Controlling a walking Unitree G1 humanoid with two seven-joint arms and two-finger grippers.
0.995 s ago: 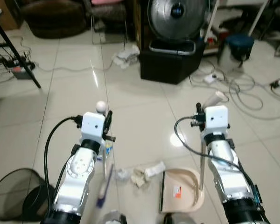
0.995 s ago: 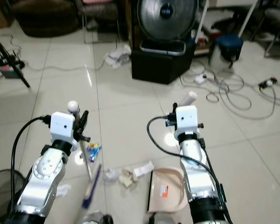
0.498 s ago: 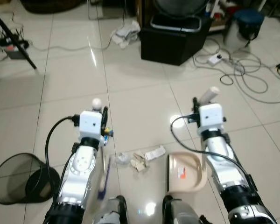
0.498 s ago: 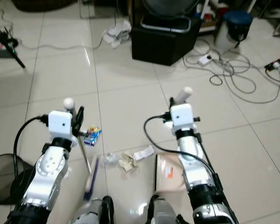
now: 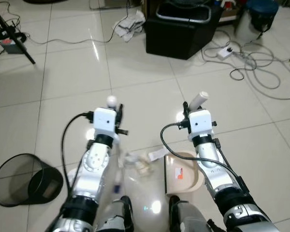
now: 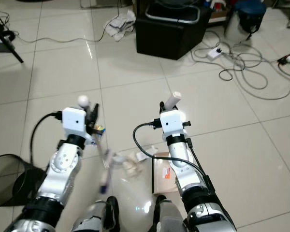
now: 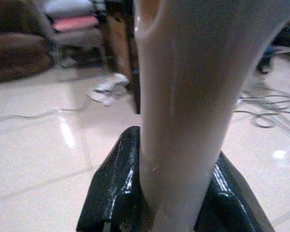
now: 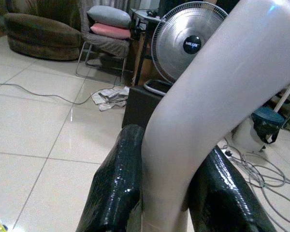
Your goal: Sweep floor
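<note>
Floor [image 5: 150, 96], pale glossy tile, spreads under the robot; the head camera now looks more steeply down than a second ago, so the fan has slid off the top and the robot's own feet have come in at the bottom edge. The black box [image 5: 181, 31] beyond and the mesh waste bin [image 5: 19, 180] at the robot's left both sit differently in frame, which is the camera's doing, not theirs. The beige dustpan [image 5: 183, 170] lies flat on the tiles below the right arm, its open edge facing the litter. The broom [image 5: 117, 166] slants down from the left arm, its lower part blurred, and its blue-tipped end has come closer to the rubbish than it was half a second back. The crumpled paper scraps [image 5: 146, 162] lie between broom and dustpan, just beside the pan's lip. The left hand [image 7: 179, 193] is pressed around the broom's pale handle; the right hand [image 8: 169, 188] pinches the dustpan's upright handle likewise. Judging by this, the sweeping stroke toward the pan is under way, with the scraps not yet inside
</note>
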